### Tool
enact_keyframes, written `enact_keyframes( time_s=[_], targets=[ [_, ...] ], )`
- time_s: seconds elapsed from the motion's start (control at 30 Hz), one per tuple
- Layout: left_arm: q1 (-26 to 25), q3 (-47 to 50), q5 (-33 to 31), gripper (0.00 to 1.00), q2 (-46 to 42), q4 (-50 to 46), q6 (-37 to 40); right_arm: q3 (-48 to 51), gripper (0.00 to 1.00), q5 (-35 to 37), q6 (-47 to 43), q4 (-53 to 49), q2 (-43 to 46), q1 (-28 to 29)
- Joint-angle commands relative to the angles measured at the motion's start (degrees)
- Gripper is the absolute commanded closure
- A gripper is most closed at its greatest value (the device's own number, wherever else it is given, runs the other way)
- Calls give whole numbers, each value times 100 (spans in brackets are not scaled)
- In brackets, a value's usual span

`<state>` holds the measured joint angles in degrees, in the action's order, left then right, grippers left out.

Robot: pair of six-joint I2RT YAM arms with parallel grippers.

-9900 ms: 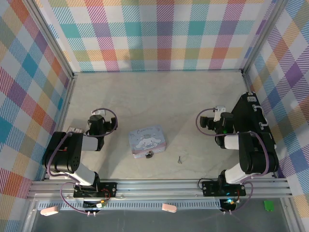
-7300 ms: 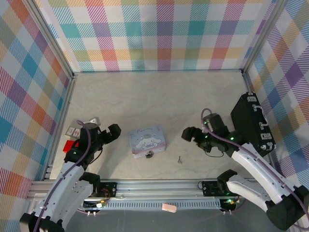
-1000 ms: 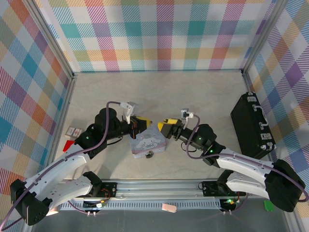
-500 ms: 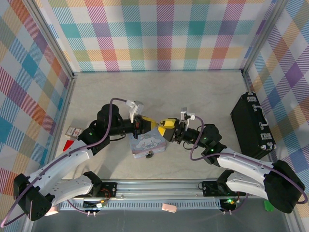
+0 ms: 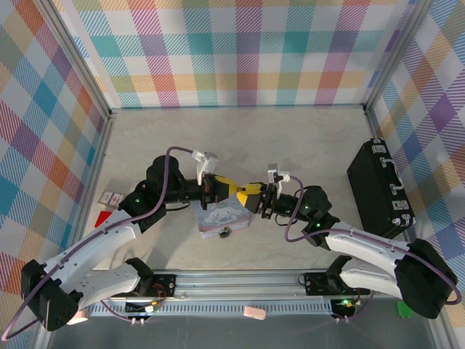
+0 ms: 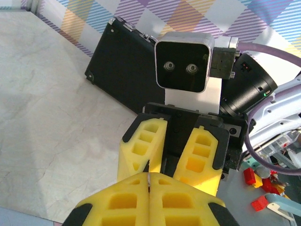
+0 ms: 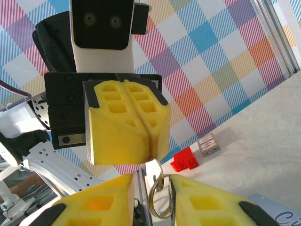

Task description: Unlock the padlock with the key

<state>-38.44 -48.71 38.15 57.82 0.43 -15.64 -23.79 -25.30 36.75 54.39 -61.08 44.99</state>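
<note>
One tin [image 5: 218,215] shut, padlock [image 5: 225,233] at its near edge.

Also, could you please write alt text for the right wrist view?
The left gripper, yellow fingers pressed shut, faces the camera and dangles a thin metal ring between the right gripper's parted yellow fingers. Behind are a plaid wall and a small red block.

The metal ring [image 7: 153,197] between the right jaws is in view down to its lower curve.
</note>
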Motion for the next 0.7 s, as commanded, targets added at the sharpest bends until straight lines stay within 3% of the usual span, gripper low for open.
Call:
enact_keyframes(
  time_s=[0.0, 0.27, 0.67],
  targets=[
    [60, -190, 201, 100, 51, 267, -69, -186, 76, -133, -88, 135, 51, -26],
    [55, -189, 307, 100, 131, 327, -101, -253, 81, -159, -133, -52, 168, -26],
    [57, -174, 225, 100, 146, 227, -17, -376, 100, -37, -155, -485, 307, -26]
  ],
)
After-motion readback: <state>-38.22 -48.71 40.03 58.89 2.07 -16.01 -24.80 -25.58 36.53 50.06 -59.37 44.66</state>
